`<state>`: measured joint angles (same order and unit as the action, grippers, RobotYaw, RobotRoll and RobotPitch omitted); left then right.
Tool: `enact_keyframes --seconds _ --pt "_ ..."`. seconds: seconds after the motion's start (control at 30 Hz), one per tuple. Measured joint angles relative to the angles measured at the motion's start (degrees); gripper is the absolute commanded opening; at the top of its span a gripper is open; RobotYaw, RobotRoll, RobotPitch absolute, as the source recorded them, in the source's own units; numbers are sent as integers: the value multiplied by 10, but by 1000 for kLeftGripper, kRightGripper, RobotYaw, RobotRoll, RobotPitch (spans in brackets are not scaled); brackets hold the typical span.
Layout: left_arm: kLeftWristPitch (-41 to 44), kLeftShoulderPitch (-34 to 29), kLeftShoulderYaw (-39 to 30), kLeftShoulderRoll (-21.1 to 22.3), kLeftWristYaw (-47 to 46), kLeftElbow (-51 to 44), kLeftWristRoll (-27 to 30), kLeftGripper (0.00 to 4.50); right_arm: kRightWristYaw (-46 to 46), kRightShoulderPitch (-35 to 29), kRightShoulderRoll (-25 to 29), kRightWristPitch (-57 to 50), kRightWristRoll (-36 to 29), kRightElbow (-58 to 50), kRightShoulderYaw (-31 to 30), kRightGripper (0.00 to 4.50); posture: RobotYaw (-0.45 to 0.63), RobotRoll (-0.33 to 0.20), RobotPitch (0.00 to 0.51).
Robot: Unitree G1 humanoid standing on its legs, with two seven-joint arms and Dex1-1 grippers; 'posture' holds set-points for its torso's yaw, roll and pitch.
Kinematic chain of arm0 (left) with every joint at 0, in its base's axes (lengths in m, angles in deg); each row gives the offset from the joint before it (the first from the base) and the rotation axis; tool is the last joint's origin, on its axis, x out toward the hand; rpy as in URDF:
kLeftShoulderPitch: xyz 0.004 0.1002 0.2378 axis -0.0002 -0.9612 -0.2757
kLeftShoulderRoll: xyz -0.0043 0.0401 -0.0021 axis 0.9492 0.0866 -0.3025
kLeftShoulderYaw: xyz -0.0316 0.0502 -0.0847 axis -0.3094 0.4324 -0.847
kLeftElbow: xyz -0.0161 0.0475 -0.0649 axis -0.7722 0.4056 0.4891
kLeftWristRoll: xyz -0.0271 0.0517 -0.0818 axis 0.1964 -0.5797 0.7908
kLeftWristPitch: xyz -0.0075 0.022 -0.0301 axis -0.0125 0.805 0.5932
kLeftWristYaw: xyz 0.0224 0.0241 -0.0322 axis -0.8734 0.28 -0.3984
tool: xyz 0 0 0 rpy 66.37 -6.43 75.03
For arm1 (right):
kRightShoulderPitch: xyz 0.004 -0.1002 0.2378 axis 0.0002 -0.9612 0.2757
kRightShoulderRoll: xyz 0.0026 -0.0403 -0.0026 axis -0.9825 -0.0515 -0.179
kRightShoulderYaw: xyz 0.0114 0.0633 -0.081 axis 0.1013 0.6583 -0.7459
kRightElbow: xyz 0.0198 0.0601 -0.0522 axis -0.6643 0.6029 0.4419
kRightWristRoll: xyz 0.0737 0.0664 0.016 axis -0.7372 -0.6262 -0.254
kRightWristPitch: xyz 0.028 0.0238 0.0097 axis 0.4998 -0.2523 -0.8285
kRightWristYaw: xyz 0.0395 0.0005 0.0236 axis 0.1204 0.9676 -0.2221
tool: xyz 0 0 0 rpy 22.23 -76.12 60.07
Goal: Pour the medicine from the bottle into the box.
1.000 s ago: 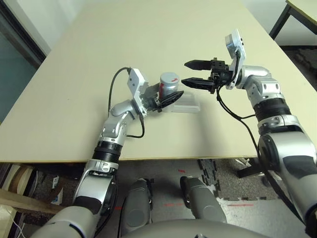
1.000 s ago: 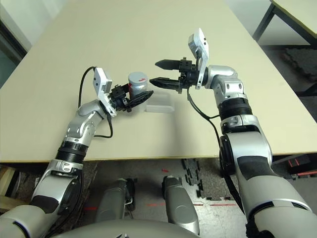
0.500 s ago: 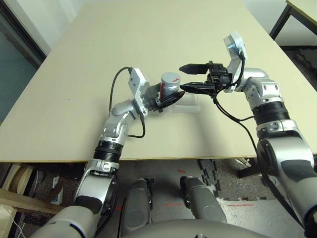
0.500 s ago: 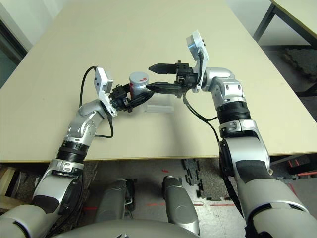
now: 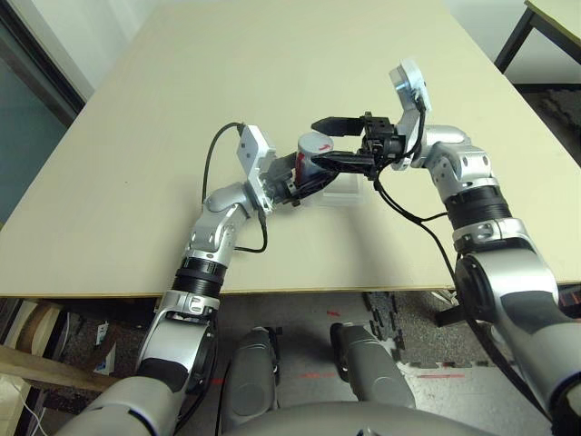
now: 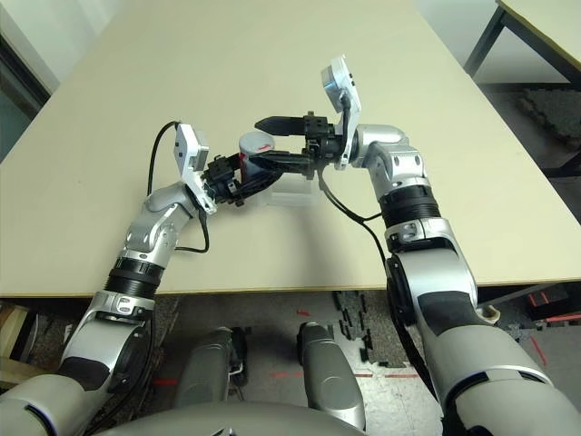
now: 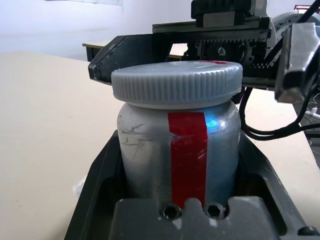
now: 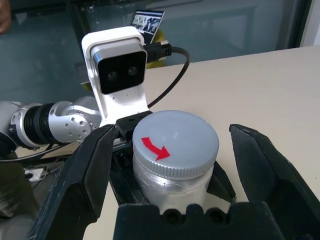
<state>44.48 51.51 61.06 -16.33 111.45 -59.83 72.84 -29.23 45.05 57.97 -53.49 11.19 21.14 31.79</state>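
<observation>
L end effector (image 5: 309, 178) gripping bottle (image 7: 180, 155), upright, red stripe on its side, cap (image 8: 175, 142) on w/ red arrow. R end effector (image 5: 320, 143) open, fingers either side of cap, not clamped on it. Box (image 6: 295, 197), clear plastic, on surface (image 5: 163, 182) just beside bottle, toward robot's R; can't tell if bottle touches it. Beyond table's L side, a person's hand (image 8: 4, 16) and a lit screen (image 8: 147, 22).

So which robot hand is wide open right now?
The robot's right gripper: its fingers stand apart around the cap, while the left gripper is closed on the bottle.
</observation>
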Motion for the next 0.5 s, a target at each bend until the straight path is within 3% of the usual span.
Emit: enact_keyframes --seconds 0.03,0.13,0.27,0.5 --pt "0 0 0 0 0 0 0 2645 0 0 0 1 0 0 -1 4500 -115 0 130" --pt "0 0 0 0 0 0 0 2645 1 0 -1 4 1 0 -3 3897 -117 0 130" --pt "-1 0 0 0 0 0 -1 2645 7 0 -3 8 1 0 -2 2581 -121 0 129" --pt "-2 0 0 0 0 0 -1 2645 14 -1 -4 3 -4 -1 -2 2580 -122 0 132"
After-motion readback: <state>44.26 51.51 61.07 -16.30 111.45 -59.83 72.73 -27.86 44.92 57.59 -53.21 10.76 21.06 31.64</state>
